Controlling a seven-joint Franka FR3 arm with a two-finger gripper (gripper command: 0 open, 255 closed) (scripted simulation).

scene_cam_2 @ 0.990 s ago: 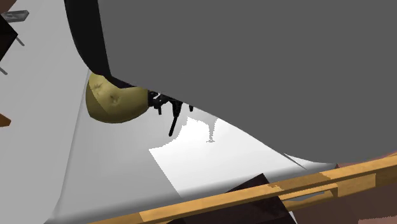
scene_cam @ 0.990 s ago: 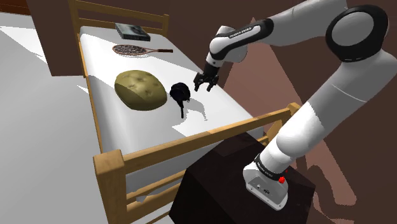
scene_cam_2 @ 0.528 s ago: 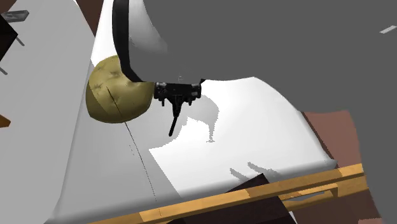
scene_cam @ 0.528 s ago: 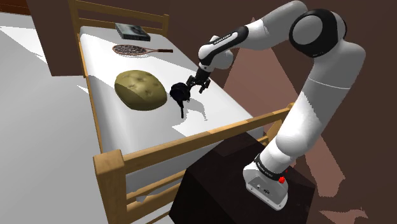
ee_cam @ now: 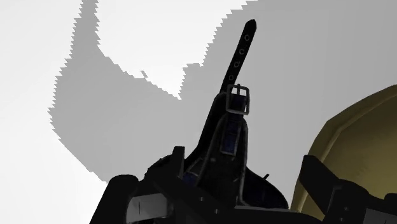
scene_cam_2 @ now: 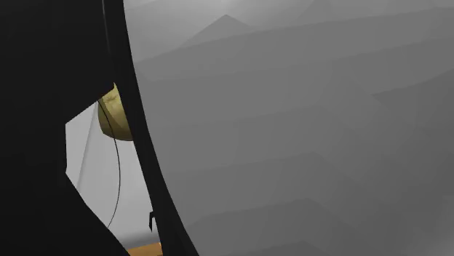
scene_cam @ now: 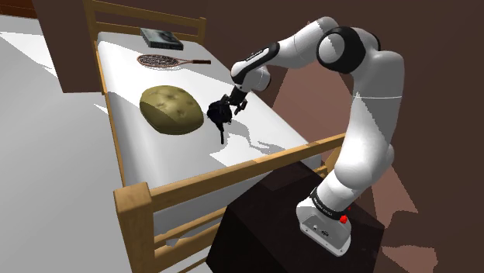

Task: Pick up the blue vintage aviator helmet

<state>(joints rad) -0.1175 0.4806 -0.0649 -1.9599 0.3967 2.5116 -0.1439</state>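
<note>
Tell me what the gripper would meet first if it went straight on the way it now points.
Most likely the dark helmet, right ahead between the open fingers of the gripper; its distance is unclear.

The helmet (ee_cam: 219, 172) looks matt and dark, the bed frame (scene_cam: 233, 174) smooth wood.

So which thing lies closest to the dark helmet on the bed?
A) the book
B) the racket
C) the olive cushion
C: the olive cushion sits just beside the helmet, while the racket and the book lie at the far end of the bed.
</note>
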